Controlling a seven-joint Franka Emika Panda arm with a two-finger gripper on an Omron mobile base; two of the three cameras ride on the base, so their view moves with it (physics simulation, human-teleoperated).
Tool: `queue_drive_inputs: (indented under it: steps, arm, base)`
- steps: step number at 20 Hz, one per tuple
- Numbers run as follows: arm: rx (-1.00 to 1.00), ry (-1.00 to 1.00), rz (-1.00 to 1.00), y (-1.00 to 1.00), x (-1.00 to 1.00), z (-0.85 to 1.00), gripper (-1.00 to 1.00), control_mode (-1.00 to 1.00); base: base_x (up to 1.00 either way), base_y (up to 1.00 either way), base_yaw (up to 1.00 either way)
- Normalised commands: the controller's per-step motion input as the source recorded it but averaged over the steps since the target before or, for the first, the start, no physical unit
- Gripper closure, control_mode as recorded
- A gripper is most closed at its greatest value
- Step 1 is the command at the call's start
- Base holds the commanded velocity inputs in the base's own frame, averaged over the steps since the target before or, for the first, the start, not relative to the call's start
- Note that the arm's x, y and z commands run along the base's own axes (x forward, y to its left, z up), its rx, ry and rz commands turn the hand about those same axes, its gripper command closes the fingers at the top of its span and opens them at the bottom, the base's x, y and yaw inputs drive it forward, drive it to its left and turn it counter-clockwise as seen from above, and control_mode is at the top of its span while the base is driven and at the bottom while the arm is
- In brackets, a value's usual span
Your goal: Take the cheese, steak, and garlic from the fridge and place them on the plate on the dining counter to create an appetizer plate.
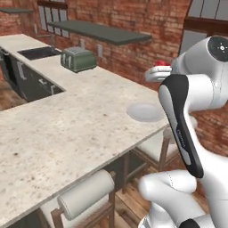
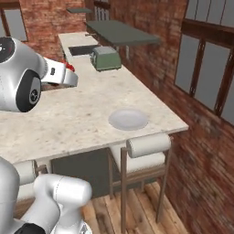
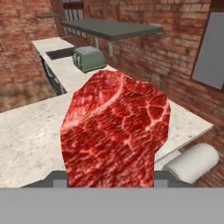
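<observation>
Steak (image 3: 116, 135) clamped in pincer (image 3: 109, 177), slab upright before hand camera, carried above worktop (image 1: 67, 133). Red sliver of steak visible at hand in both base views. Plate (image 2: 128, 119) bare, near worktop's edge, ahead and below hand, apart from it. Judgement: transport step; steak held high to clear surface before lowering onto plate. Toaster (image 1: 78, 59) far back, well clear of path. Cheese, garlic not yet on plate

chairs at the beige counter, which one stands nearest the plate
The wooden chair with the pale roll-shaped backrest at the counter's corner, right below the round pale plate; the other chair stands further along.
</observation>
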Motion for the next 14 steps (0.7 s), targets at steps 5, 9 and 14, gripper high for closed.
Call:
queue_drive_inputs:
  steps: [5,9,14]
  arm:
    - [0.00,0.00,0.00,0.00,0.00,0.00,1.00,1.00]
    - [0.00,0.00,0.00,0.00,0.00,0.00,1.00,1.00]
    - [0.00,0.00,0.00,0.00,0.00,0.00,1.00,1.00]
  base:
    - [0.45,-0.99,0.40]
    - [0.02,-1.00,0.36]
    - [0.17,-0.79,0.33]
